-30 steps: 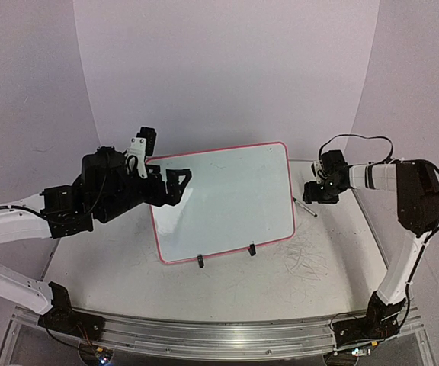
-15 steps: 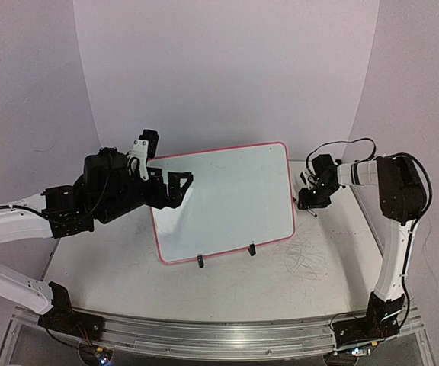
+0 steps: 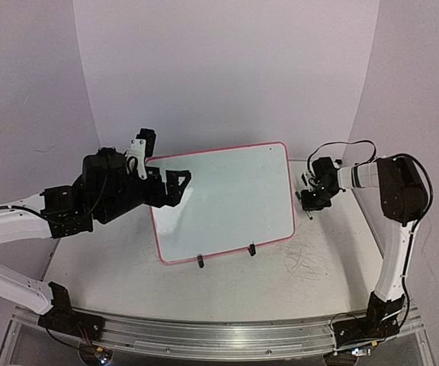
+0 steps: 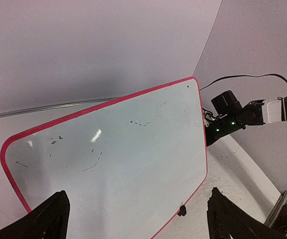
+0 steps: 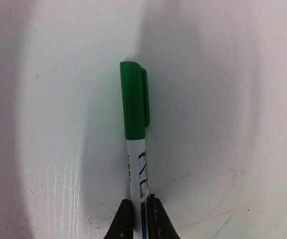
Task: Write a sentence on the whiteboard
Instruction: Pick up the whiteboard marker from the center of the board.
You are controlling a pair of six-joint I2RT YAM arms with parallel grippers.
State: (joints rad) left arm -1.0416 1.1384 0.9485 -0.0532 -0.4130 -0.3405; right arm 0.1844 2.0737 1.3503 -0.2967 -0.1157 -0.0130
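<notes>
The whiteboard (image 3: 227, 198) (image 4: 113, 149), white with a red-pink frame, stands tilted on two black clip feet at mid-table. It carries only a few faint dark smudges (image 4: 138, 122); no sentence shows on it. My left gripper (image 3: 177, 187) (image 4: 138, 224) is open at the board's left edge, its fingers spread wide in front of the white surface. A white pen with a green cap (image 5: 133, 104) lies on the table right of the board. My right gripper (image 3: 309, 200) (image 5: 141, 219) is shut on the pen's barrel, low against the table.
The board's clip feet (image 3: 201, 261) (image 3: 251, 249) rest on the table. Thin scribbles (image 3: 307, 255) mark the tabletop right of the board. A metal rail (image 3: 204, 335) runs along the near edge. The right arm's cable (image 3: 353, 145) loops above its wrist.
My right gripper moved left and down onto the pen, and its fingers closed on the barrel. The left arm and the whiteboard have stayed put.
</notes>
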